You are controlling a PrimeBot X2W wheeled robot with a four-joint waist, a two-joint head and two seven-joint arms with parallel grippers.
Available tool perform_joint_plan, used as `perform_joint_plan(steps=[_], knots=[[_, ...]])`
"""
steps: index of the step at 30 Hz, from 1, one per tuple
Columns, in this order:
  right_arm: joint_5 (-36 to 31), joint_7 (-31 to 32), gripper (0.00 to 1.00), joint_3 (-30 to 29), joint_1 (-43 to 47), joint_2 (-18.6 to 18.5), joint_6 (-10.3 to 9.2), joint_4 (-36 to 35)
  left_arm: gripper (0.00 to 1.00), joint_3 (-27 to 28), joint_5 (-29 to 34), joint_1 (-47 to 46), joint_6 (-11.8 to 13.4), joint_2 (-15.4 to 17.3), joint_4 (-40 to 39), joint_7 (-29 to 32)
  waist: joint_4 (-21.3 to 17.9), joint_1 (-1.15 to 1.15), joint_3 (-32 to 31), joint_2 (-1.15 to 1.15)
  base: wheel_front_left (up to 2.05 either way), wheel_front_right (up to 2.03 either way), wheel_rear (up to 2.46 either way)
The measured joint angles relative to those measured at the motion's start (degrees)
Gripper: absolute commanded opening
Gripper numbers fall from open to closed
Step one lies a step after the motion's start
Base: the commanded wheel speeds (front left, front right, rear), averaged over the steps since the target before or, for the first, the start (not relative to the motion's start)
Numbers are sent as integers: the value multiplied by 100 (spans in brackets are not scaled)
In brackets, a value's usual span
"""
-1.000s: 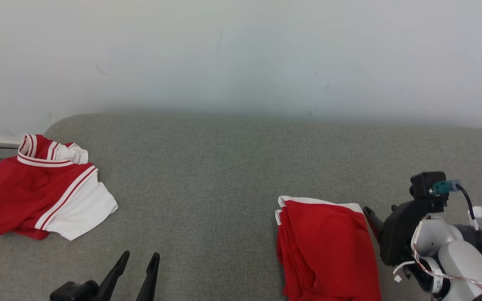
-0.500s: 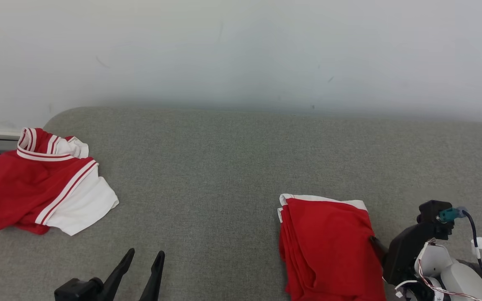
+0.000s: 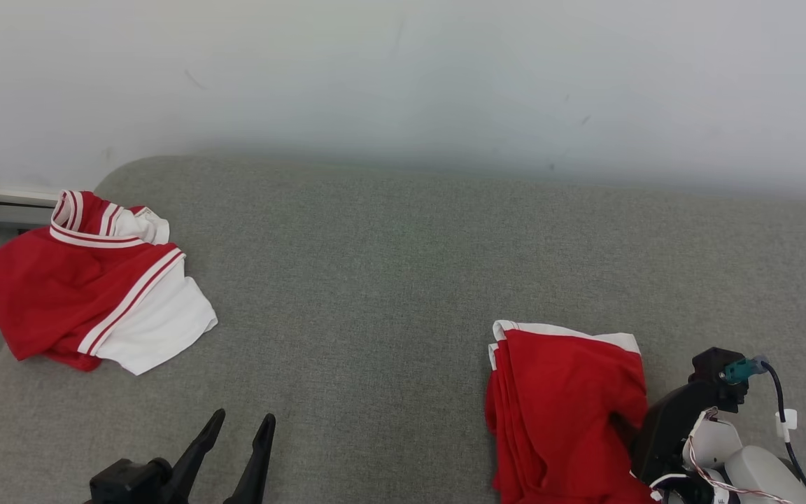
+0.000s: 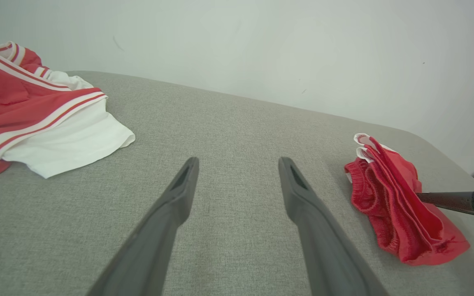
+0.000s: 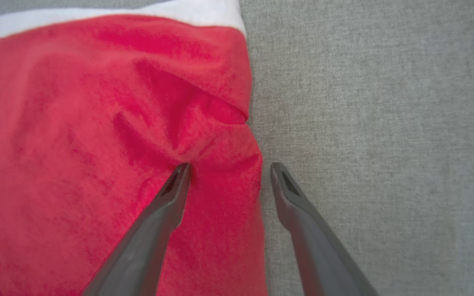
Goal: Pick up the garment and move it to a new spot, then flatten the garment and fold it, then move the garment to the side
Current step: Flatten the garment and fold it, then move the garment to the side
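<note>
Though compact, red garment [image 3: 564, 406], white-hemmed, creased.

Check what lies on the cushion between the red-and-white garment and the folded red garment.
Bare grey cushion; the head view shows nothing lying between the red-and-white garment and the folded red garment. The left gripper sits nearer the robot.

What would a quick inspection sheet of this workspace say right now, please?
Surface: grey fabric cushion, bare in the middle.
Job's things: folded red garment with white trim, lying at the right.
Clutter: crumpled red-and-white garment at the left edge.
Grippers: left gripper open above bare cushion; right gripper open, straddling the folded garment's edge, one finger on the cloth, the other over the cushion.
Cables: dark cable with teal plug at the right wrist.
Surroundings: pale wall behind; baseboard at far left.
</note>
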Motion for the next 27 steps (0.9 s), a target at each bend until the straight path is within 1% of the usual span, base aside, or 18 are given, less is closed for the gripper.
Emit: perform_joint_plan(steps=[9, 10, 11, 12, 13, 18, 23, 27], knots=[[65, 58, 100, -177, -259, 96, 0, 432, 100, -33, 1, -113, -8, -24, 16, 18, 106, 0, 54, 0, 0, 0, 0], [98, 59, 68, -227, -283, 119, 0, 474, 100, -29, 1, -114, -8, -21, 21, 18, 117, 0, 58, 0, 0, 0, 0], [140, 60, 15, -270, -314, 136, 0, 517, 100, -33, 1, -115, -8, -23, 33, 18, 127, 0, 60, 0, 0, 0, 0], [179, 59, 15, -298, -338, 140, 0, 560, 100, -42, 1, -124, -16, -30, 57, 18, 139, 0, 57, 0, 0, 0, 0], [201, 57, 0, -303, -346, 133, 0, 579, 100, -47, 1, -134, -52, -35, 83, 18, 152, 0, 50, 0, 0, 0, 0], [172, 59, 0, -205, -463, 79, 7, 579, 100, -44, 1, -136, -49, -43, 163, 18, 192, 0, -29, 0, 0, 0, 0], [-63, 57, 0, -133, -718, -253, 62, 363, 100, -46, -2, -120, -49, -55, 198, 16, 206, 0, -164, 0, 0, 0, 0], [-152, 66, 0, -157, -778, -521, 64, 315, 100, -51, -10, -93, -49, -55, 196, 14, 204, 0, -243, 0, 0, 0, 0]])
